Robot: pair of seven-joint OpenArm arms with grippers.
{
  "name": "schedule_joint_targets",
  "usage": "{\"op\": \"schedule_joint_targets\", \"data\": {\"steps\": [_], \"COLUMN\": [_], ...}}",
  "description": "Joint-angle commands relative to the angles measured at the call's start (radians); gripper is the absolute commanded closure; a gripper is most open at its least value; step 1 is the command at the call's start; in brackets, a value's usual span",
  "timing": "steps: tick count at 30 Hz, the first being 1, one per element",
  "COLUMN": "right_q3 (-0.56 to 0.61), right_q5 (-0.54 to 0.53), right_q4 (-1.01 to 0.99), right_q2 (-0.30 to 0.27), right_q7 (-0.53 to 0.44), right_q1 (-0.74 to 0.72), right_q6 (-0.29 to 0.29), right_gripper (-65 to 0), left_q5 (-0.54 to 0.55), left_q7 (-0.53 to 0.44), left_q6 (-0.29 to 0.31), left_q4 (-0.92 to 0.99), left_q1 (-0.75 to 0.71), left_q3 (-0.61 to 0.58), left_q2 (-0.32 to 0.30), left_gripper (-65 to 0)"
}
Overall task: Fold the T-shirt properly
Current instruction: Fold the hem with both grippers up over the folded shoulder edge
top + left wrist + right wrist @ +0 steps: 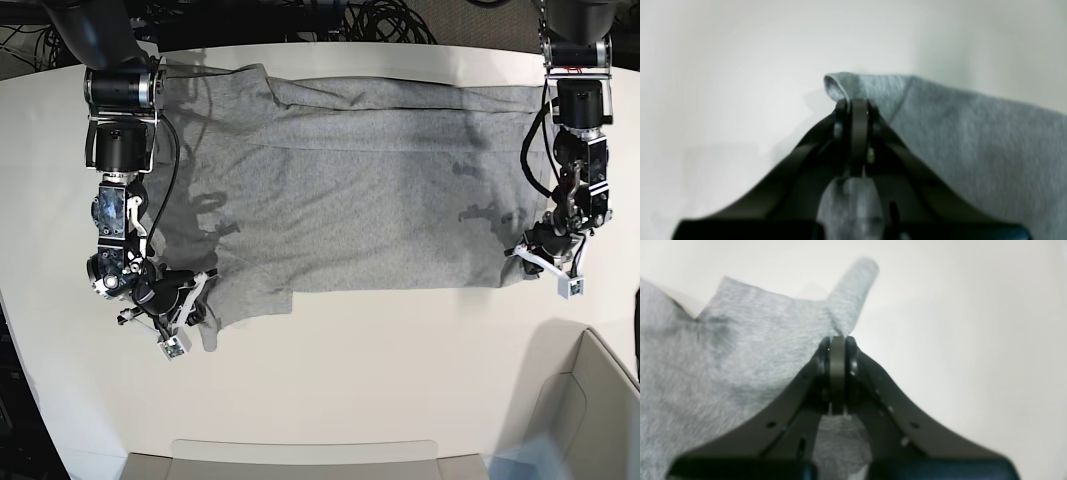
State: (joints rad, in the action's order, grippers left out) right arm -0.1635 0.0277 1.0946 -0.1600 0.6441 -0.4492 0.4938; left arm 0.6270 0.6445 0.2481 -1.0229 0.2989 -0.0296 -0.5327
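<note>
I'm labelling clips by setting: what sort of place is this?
Probably a robotics lab or test bench: two mounted robot arms over a white table, coiled black cables behind it, and a grey T-shirt spread out.

The T-shirt [350, 210] lies on the tabletop [350, 380], spread crosswise between the robot's two arms. Looking from the base camera's side, I see the right hand [203, 292] at the shirt's near left corner, with a pinch of cloth in it, and the left hand [545, 266] at the near right corner, cloth in its grip as well. A short flap [257, 297] of the shirt juts toward me, just beside the right hand. Cables [388, 22] lie behind the shirt, past its far edge. Both arms reach in from behind it, one along each side.
</note>
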Motion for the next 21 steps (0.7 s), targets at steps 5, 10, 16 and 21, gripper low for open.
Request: {"op": "schedule_joint_targets", "data": {"steps": [5,10,16,21], "right_q3": [-0.003,-0.003,-0.035,-0.072], "right_q5": [-0.013,-0.013,-0.013,-0.013], "right_q4": [0.146,0.255,0.419,0.543], "right_q2": [-0.005,-0.008,-0.003,-0.005], "right_q7": [0.044,0.073,0.135,0.211], "right_q1": [0.034,0.111,0.212,0.275], "right_q6": [-0.004,-0.004,-0.004,-0.002], "right_gripper": [0.0,0.0,0.0,0.0], "left_q5": [0.008,0.008,0.008,0.006], "left_q7": [0.044,0.140,0.177,0.191], "left_q6": [0.000,0.001,0.001,0.001], "left_q4": [-0.142,-0.221,-0.307,-0.396], "left_q1": [-0.063,-0.109,-0.186,-0.275], "left_q3": [0.136,0.201,0.244,0.256], "left_q2": [-0.027,-0.027,-0.028,-0.031], "left_gripper": [0.0,0.0,0.0,0.0]}}
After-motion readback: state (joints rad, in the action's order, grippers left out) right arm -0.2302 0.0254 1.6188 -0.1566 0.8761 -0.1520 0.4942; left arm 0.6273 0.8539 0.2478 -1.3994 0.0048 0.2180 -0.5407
